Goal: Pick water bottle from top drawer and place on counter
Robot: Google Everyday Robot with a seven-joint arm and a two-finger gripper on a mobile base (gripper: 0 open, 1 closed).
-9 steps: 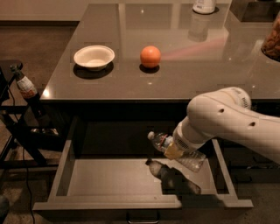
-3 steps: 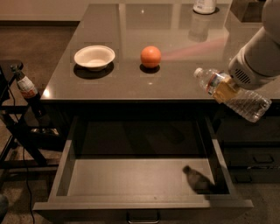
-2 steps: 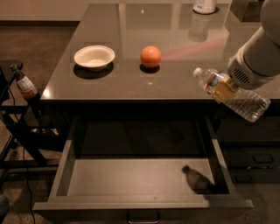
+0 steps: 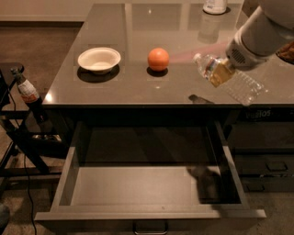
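Note:
The water bottle [image 4: 239, 85] is clear ribbed plastic with a white cap pointing left. It is held tilted in the air over the right front part of the counter [image 4: 138, 78]. My gripper [image 4: 222, 73] is shut on the water bottle around its middle, with the white arm reaching in from the upper right. The top drawer [image 4: 151, 193] is pulled open below the counter, and nothing lies on its grey bottom. A metal pull handle [image 4: 150, 227] shows on its front.
A white bowl [image 4: 98, 59] and an orange [image 4: 158, 58] sit on the counter's left and middle. A white container [image 4: 215, 6] stands at the far edge. A dark cola bottle [image 4: 28, 94] sits on a rack at left. Smaller dark drawers [image 4: 266, 165] are at right.
The bottle was in the drawer, gripped by my gripper. It has been lifted out and carried up and right, and now hangs over the counter's front right part.

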